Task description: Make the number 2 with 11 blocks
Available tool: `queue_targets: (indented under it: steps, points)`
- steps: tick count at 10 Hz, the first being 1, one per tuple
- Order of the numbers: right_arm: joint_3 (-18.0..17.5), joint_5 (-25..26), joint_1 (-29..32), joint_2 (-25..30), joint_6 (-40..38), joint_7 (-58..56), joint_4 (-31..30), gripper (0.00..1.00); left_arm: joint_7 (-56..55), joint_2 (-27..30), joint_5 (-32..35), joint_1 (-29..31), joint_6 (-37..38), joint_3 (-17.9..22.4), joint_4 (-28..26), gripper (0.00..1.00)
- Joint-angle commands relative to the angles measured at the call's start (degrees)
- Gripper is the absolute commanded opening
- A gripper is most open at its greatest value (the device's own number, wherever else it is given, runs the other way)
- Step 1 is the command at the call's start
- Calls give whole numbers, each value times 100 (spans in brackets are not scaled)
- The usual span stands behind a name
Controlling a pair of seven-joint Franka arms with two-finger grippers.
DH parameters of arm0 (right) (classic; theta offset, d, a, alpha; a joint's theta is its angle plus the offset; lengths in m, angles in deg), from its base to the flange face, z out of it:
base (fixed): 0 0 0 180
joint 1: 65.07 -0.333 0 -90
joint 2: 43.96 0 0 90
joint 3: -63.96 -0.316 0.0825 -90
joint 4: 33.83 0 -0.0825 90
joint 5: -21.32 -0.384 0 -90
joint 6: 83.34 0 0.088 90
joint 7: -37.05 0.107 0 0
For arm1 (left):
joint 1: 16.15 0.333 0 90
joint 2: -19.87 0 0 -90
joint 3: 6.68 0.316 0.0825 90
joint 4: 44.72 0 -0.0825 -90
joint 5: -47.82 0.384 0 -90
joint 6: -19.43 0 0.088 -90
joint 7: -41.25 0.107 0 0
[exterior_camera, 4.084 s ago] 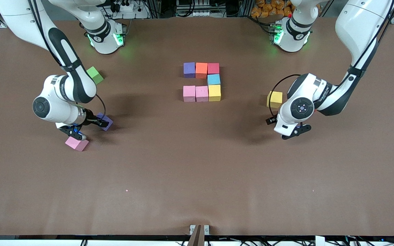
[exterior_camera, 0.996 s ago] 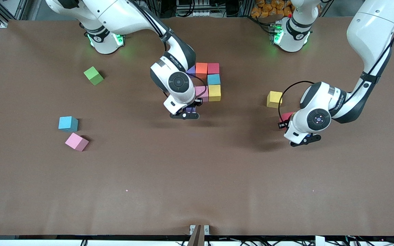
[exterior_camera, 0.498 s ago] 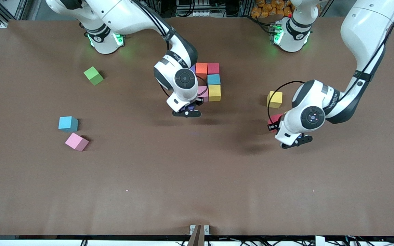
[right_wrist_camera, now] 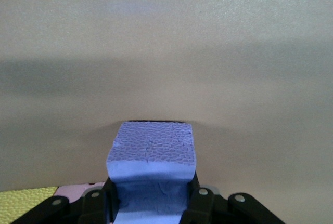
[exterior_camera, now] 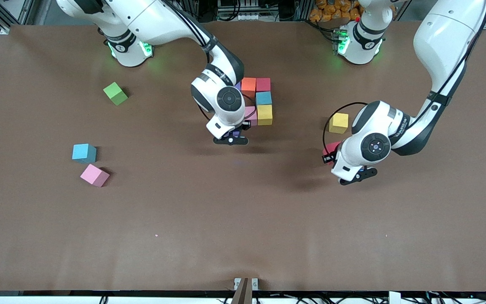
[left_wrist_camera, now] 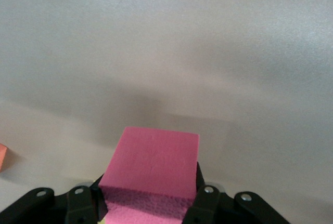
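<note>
Front view with both wrist views. The unfinished number 2 (exterior_camera: 256, 99) stands in the upper centre of the frame. The visible cubes are an orange cube (exterior_camera: 248, 85) and a crimson cube (exterior_camera: 263, 84) in the top row, a light blue cube (exterior_camera: 263, 98) beneath the crimson one, and a yellow cube (exterior_camera: 264, 115) with a pink cube (exterior_camera: 251, 113) beside it in the third row. The right arm covers the rest of the figure.

The right gripper (right_wrist_camera: 151, 206) is over the counter (exterior_camera: 243, 228) at the lower edge of the figure, just beside the third row. Its jaws are closed on a purple cube (right_wrist_camera: 152, 148), and the corners of the yellow and pink cubes show beside it.

The left gripper (left_wrist_camera: 150, 206) is over bare counter at mid-height of the frame, toward the left arm's end. Its jaws are clamped on a red cube (left_wrist_camera: 151, 164). A red patch beside that wrist in the front view is probably this same cube.

Four cubes lie loose on the counter. A second yellow cube (exterior_camera: 338, 122) is near the left arm's wrist. Toward the right arm's end lie a blue cube (exterior_camera: 84, 153), a loose pink cube (exterior_camera: 94, 175) near it and lower in the frame, and a lime-green cube (exterior_camera: 115, 93) higher up.
</note>
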Motion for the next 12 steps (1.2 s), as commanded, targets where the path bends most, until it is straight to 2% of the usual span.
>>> queue_targets:
  steps: [1, 6, 7, 8, 9, 12]
  points:
    - [-57, 176, -56, -123, -34, 65, 172, 33, -97, -118, -104, -98, 117, 19, 203, 0]
    - [-84, 238, -56, -123, -34, -524, 163, 35, -106, -144, -113, -107, 117, 19, 291, 0]
    - [-84, 238, -56, -123, -34, -524, 163, 40, -106, -144, -113, -107, 117, 19, 291, 0]
    - [-84, 247, -56, -123, -43, -481, 163, 56, -106, -162, -113, -115, 117, 19, 326, 0]
    - [-75, 264, -48, -123, -43, -481, 172, 100, -141, -196, -113, -124, 117, 19, 353, 0]
    - [-75, 247, -13, -106, -174, -463, 382, 100, -203, -223, -95, -124, 117, 19, 353, 0]
